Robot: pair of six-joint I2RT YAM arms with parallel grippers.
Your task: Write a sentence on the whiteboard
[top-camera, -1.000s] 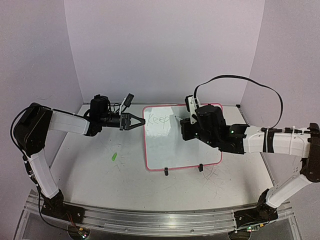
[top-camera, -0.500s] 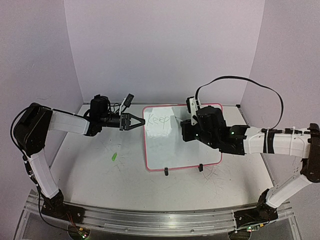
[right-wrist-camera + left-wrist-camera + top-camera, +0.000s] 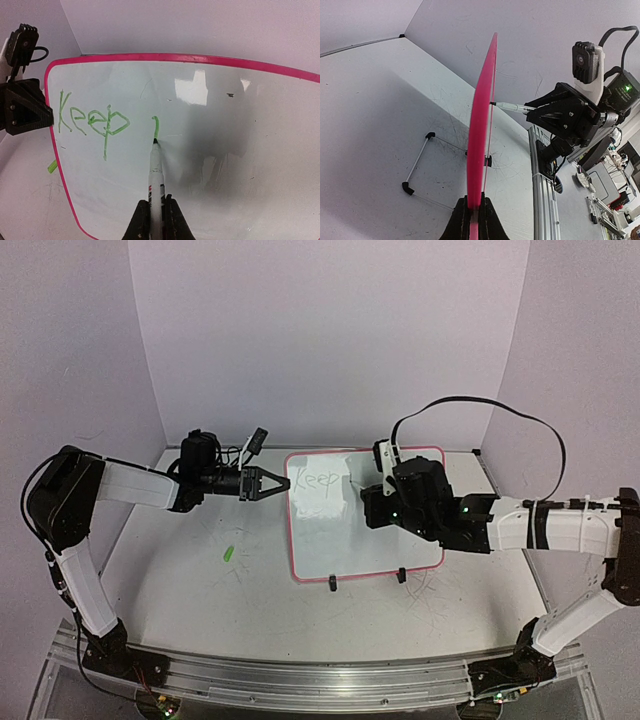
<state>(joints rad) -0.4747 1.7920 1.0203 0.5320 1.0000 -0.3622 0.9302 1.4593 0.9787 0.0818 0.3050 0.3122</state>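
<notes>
The whiteboard (image 3: 360, 540) stood on its feet mid-table (image 3: 200, 580), leaning back, long axis running left to right, face toward the arms; the left gripper (image 3: 285, 483) was clamped on its left frame edge; the right gripper (image 3: 156, 212) was closed on a marker (image 3: 156, 170), which pointed away from the arms, tip touching the board; the sentence (image 3: 92, 122) read "Keep" plus one short stroke.

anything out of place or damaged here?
One stray: a small green piece, possibly a marker cap, lies loose on the table left of the whiteboard. The tabletop also shows faint scribble marks. The marker in the right gripper looks normal.
</notes>
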